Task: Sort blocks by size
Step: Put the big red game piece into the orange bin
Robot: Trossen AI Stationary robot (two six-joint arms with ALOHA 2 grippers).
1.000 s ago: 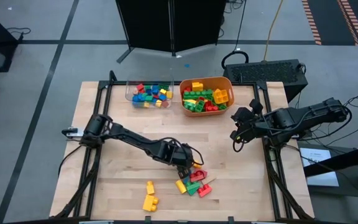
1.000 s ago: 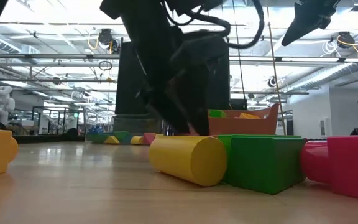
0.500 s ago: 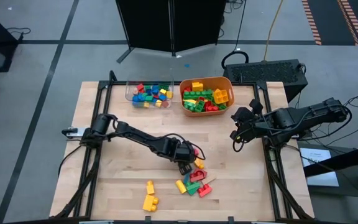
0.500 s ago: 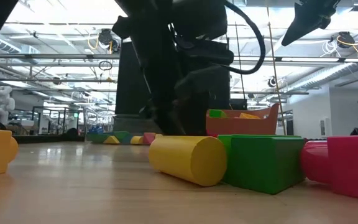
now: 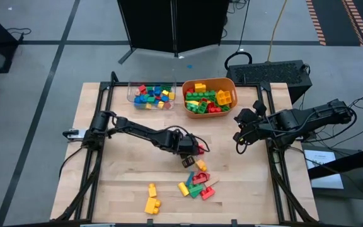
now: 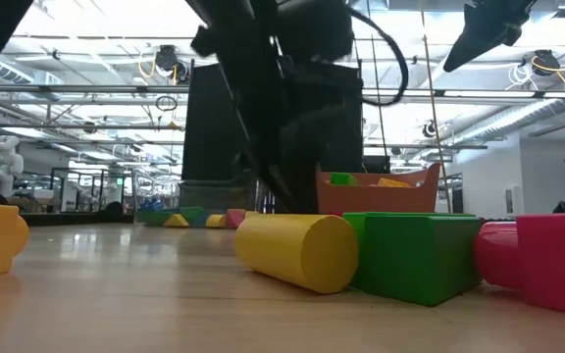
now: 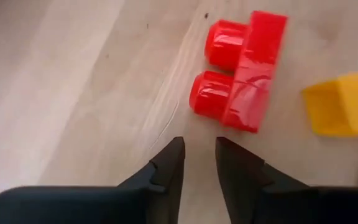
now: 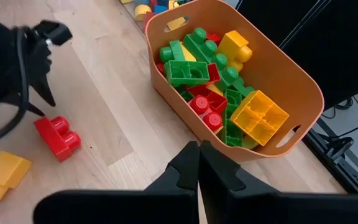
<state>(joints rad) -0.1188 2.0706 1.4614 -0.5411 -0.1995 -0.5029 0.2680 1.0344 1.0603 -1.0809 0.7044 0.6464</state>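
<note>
hovering above the table beside a red two-stud brick (image 7: 240, 79), left gripper (image 7: 197, 163) holds nothing, fingers narrowly parted; right gripper (image 8: 199, 163) clenched empty near the orange tub (image 8: 303, 99).

Pale wooden table (image 5: 118, 183) with loose blocks (image 5: 197, 184), orange tub (image 5: 210, 98), clear tray (image 5: 151, 94).

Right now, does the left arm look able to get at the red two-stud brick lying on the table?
Probably yes. The left end effector sits just short of the red two-stud brick, empty, fingers slightly apart. Only bare wood lies between; a yellow block sits off to one side.
</note>
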